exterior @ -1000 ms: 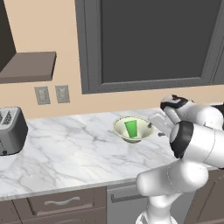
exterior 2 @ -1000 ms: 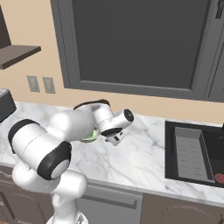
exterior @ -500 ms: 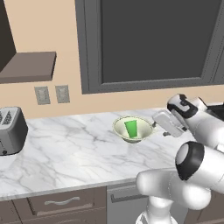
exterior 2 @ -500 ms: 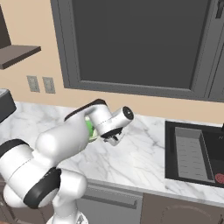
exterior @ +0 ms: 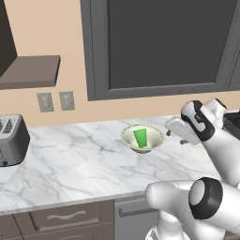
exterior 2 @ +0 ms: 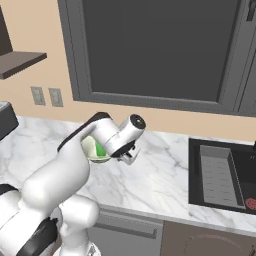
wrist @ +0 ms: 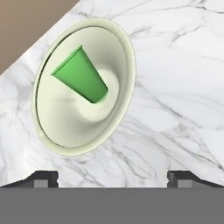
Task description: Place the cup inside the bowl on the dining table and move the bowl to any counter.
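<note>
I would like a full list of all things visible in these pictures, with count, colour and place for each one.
cup: one, bright green, lying tipped inside the bowl
bowl: one, cream-white with pale greenish inside, on the counter below the window
counter: one, white grey-veined marble, along the beige wall, over grey-brown drawers
toaster: one, grey, at the counter's left end
wall outlets: two, grey, on the wall above the counter, left of the window
window: one, dark with grey frame, above the counter
shelf: one, grey-brown, on the wall at upper left
sink: one, dark, set in the counter at the right
gripper: one, dark fingertips, open, empty, apart from the bowl, to its right
</note>
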Available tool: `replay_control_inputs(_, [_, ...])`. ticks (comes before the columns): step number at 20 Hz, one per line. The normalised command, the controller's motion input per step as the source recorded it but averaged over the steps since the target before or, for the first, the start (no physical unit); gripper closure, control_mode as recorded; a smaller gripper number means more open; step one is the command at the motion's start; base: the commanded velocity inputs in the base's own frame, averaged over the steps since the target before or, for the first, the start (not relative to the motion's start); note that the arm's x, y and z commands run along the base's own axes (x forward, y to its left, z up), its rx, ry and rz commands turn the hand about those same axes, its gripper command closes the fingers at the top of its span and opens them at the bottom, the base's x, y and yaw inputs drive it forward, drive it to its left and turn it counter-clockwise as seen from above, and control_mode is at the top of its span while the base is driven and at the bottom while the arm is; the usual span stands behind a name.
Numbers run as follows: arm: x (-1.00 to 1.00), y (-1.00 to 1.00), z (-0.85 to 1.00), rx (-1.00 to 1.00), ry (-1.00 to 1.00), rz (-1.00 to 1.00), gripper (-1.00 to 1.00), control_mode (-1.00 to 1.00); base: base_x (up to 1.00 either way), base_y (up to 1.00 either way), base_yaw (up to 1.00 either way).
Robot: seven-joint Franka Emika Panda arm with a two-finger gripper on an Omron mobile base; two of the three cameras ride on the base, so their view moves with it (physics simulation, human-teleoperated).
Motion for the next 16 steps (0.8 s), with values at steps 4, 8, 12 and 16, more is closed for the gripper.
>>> replay_control_inputs(4, [-0.43,0.0,0.37,-0.11,-0.01,0.02,-1.0,-1.0,0.0,0.0,0.0])
replay_control_inputs(8, [-0.42,0.0,0.3,-0.08,0.0,0.02,-1.0,-1.0,0.0,0.0,0.0])
replay_control_inputs(12, [-0.39,0.0,0.28,-0.08,0.0,0.03,-1.0,-1.0,0.0,0.0,0.0])
replay_control_inputs(16, [-0.31,0.0,0.27,-0.07,0.0,0.04,-1.0,-1.0,0.0,0.0,0.0])
